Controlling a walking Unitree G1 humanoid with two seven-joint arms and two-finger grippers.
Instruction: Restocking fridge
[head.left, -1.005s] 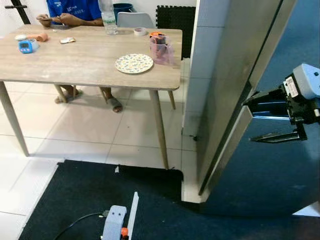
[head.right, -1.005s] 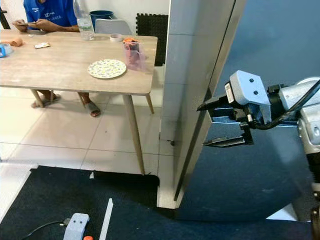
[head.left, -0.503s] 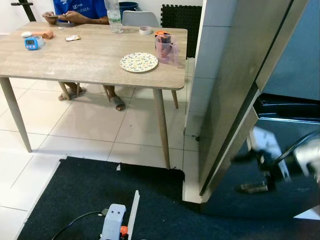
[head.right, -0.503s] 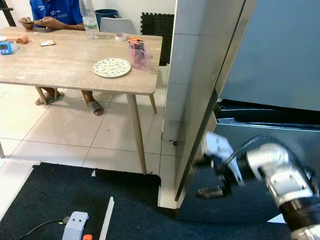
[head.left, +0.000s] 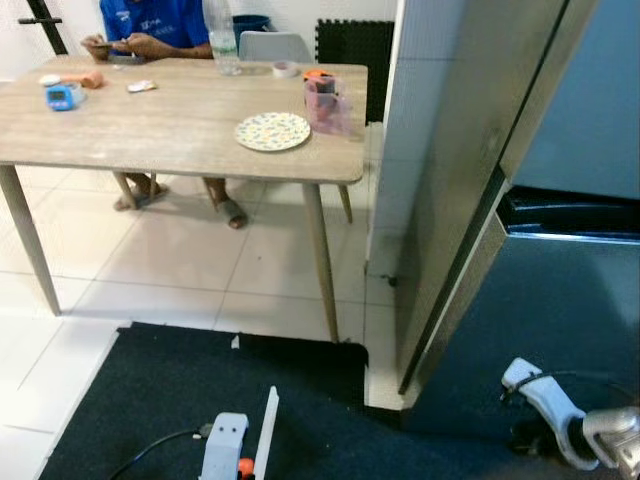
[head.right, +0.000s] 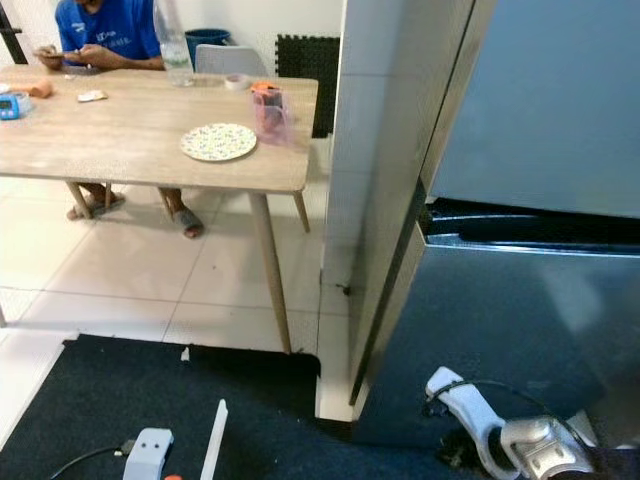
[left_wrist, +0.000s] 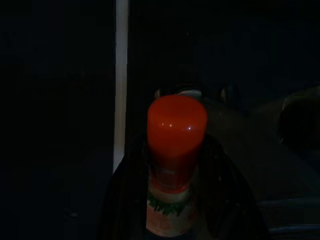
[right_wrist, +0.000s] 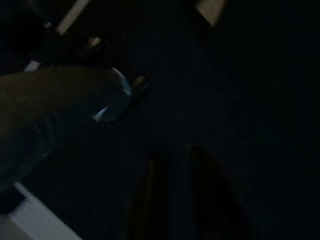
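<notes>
Here, left gripper (left_wrist: 176, 220) jaws clamp red-capped bottle (left_wrist: 176, 150).

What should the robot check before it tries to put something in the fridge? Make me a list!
1. Fridge door open: not ok, both doors look shut.
2. Something to stock in hand: ok, a red-capped bottle sits between the left gripper fingers.
3. Right gripper free for the door: cannot tell, its view is too dark.
4. Right arm near the door: not ok, it hangs low by the mat.
5. Person out of the way: ok, seated at the table's far side.
</notes>
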